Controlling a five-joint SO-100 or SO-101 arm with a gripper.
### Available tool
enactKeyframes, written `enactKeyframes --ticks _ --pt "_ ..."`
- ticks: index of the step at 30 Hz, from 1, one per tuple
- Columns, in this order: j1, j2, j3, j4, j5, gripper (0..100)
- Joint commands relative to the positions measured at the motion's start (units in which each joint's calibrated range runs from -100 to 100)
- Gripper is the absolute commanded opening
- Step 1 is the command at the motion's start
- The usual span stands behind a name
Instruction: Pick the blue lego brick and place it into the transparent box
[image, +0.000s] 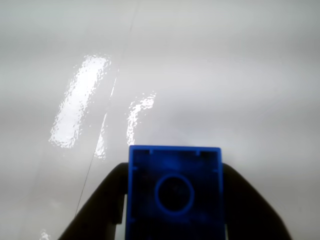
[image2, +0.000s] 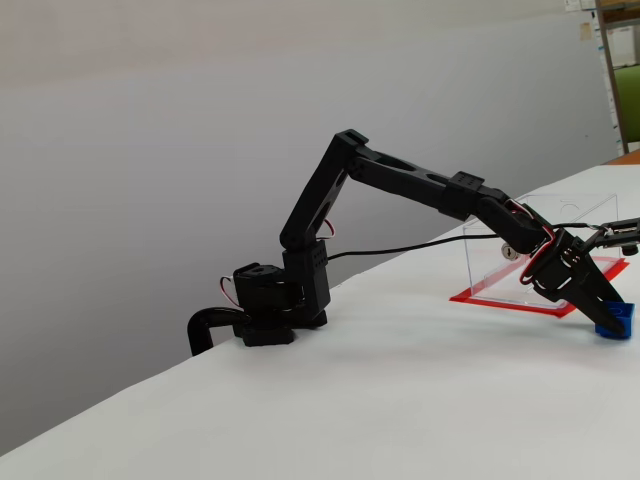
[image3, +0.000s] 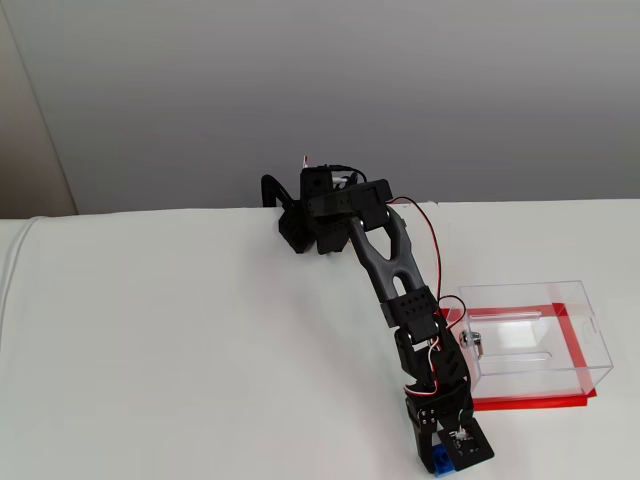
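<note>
The blue lego brick (image: 174, 200) fills the bottom of the wrist view, its hollow underside with a round tube facing the camera. My gripper (image: 174, 167) is shut on it, one black finger pressing each side. In a fixed view the brick (image2: 614, 320) hangs at the fingertips (image2: 600, 305), at or just above the white table, in front of the transparent box (image2: 560, 235). The other fixed view shows the brick (image3: 438, 461) in the gripper (image3: 447, 455) near the bottom edge, left of the box (image3: 530, 345) and nearer the camera. The box stands on a red base sheet (image3: 530, 403).
The arm's base (image3: 315, 215) is clamped at the table's far edge. A small silver lock (image3: 472, 341) sits on the box's left wall. White glossy table (image3: 180, 340) spreads to the left of the arm. The gripper's camera mount shows at the right edge.
</note>
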Motion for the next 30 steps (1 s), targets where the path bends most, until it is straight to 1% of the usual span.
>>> enactKeyframes --ticks 1,10,16,24,30 --pt "-0.12 -1.06 -3.82 -0.81 -0.31 15" --pt "-0.19 -2.08 -4.00 -0.89 -0.16 15" --pt "-1.08 -3.10 -9.07 0.85 0.21 15" --pt "-1.38 -9.88 -9.88 1.63 0.31 15" --pt "-1.30 -19.39 -9.07 1.63 0.89 15"
